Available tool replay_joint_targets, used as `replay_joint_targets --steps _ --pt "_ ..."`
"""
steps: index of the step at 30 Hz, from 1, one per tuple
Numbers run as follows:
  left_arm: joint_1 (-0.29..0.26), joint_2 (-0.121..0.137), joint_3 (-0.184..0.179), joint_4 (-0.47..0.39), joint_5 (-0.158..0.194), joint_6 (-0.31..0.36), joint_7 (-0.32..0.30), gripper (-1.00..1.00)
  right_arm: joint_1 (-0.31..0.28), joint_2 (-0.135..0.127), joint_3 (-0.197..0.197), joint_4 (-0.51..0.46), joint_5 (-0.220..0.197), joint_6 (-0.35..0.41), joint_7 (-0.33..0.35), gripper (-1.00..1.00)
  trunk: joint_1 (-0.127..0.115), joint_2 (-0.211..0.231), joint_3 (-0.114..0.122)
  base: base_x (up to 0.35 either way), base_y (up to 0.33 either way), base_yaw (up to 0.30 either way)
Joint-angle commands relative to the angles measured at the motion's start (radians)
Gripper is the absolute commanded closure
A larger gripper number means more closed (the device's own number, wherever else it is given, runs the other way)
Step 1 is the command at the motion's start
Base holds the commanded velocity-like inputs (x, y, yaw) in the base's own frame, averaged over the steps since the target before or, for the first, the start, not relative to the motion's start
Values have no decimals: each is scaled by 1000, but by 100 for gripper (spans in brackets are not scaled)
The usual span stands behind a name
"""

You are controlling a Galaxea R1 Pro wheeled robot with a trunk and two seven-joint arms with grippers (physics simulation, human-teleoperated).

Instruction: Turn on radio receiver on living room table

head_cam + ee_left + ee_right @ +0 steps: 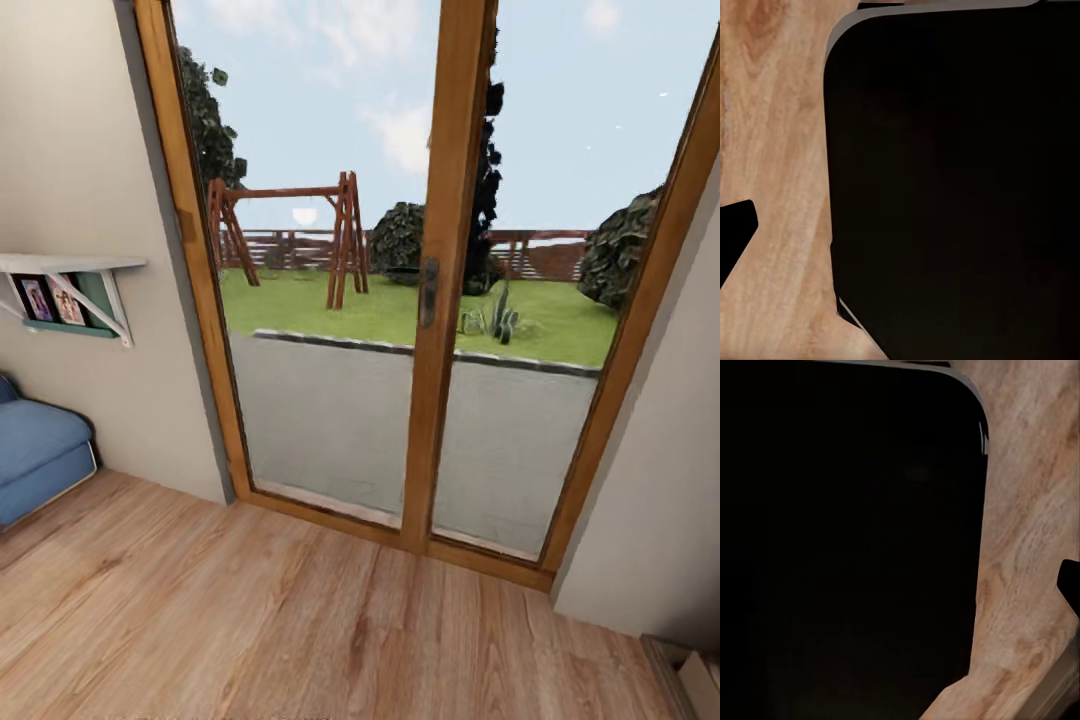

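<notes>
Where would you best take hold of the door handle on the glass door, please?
Grip the dark door handle around its middle, coming straight at it from the room side. It is a slim lever sticking out to the left from an upright plate on the wooden door frame, so the fingers would likely close on it from above and below.

The head view is bright and evenly lit, daylight coming through the glass door (420, 300) from a pale blue sky. The floor (300, 620) below the door shows no hard shadows and no glare; the wall (80, 150) beside the door is flatly lit. The door frame leans outward toward the edges, a wide-angle distortion. The garden behind the glass looks soft. In both wrist views a featureless black mass sits against sharp, well-lit wood grain (772, 150) (1035, 510).
</notes>
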Motion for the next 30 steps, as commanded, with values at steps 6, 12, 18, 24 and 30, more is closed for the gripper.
replay_joint_targets --steps 6,12,18,24,30 --pt "0 0 0 0 0 -1 0 -100 0 0 0 0 0 -4 0 -100 0 0 -2 0 0 285" --pt "0 0 1 0 1 -1 0 -100 0 0 0 0 -1 0 0 -100 0 0 -3 0 0 285" --pt "0 0 1 0 2 -1 0 -100 0 0 0 0 -2 5 0 -100 0 0 -3 0 0 285" --pt "0 1 1 0 2 -1 0 -100 0 -1 1 0 -2 6 1 -100 0 0 -3 0 0 285" --pt "0 1 1 0 2 -1 0 -100 0 0 2 0 -2 6 1 -100 0 0 -3 0 0 285"
